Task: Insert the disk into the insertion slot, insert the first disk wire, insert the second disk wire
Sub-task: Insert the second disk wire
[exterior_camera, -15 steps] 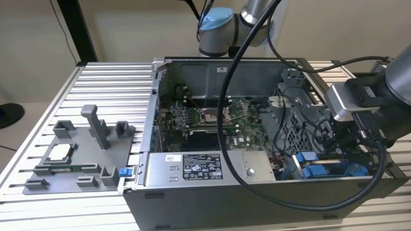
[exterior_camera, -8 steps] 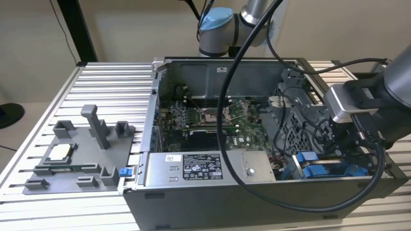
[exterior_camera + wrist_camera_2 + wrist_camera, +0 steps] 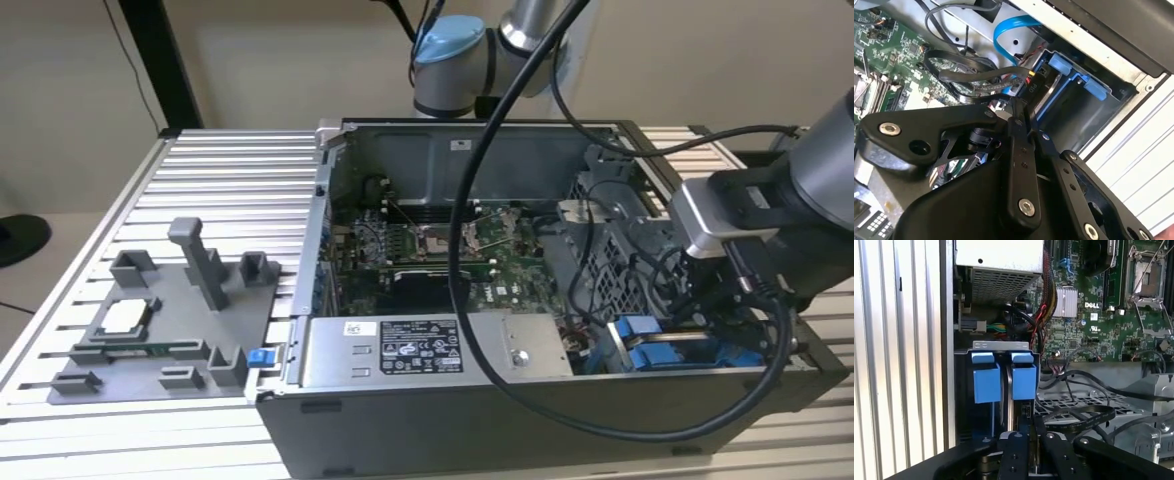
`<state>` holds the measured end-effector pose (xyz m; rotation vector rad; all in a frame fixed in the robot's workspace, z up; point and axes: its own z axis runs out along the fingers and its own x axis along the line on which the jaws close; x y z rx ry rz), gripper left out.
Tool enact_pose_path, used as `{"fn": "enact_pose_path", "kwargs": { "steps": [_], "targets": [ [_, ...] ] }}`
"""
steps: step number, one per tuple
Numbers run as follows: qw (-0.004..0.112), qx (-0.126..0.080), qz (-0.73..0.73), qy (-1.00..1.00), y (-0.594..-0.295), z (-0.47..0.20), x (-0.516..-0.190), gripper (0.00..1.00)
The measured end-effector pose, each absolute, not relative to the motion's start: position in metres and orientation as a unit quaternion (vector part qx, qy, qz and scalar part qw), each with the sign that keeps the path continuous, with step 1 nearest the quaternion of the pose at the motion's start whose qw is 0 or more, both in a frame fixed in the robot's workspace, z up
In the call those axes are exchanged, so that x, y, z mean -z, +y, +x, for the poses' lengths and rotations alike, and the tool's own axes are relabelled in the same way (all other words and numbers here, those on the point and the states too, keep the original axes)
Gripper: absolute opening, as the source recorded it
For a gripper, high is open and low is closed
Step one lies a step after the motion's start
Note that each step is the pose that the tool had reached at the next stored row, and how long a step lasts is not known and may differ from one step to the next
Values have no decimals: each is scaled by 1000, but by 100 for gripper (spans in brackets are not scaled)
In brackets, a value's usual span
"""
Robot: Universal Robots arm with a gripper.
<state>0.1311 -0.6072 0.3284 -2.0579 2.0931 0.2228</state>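
Blue plastic is what I look for first. In the exterior view the blue carrier tabs of the disk (image 3: 657, 345) sit low inside the open computer case (image 3: 400, 420), in the insertion slot (image 3: 627, 365) at the case's corner nearest the exterior view's right. The case stands on the ribbed aluminium table (image 3: 227, 190), and a grey fixture tray (image 3: 174, 320) lies near the table's edge on the exterior view's left. The silver power-supply box (image 3: 427, 350) lies along the case's near wall, just beside the slot. The arm's wrist (image 3: 747, 210) hangs above that corner, trailing black cables (image 3: 494, 300).

In the second wrist view the gripper (image 3: 1021, 112) reaches down to a black wire connector (image 3: 1036, 80) at the blue frame; its black fingers (image 3: 1016, 145) lie close together, though I cannot tell whether they pinch the connector. A light blue data cable (image 3: 1009, 30) loops above.

In the first wrist view two blue tabs (image 3: 1004, 380) stand side by side in the slot, the green motherboard (image 3: 1094, 315) beyond.
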Motion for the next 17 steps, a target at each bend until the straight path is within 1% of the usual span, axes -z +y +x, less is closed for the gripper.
{"fn": "enact_pose_path", "kwargs": {
  "steps": [1,4,17],
  "targets": [
    [99,-75,-696,708,-607,131,-328,100],
    [98,-75,-696,708,-607,131,-333,100],
    [98,-75,-695,708,-607,131,-391,100]
  ]
}}
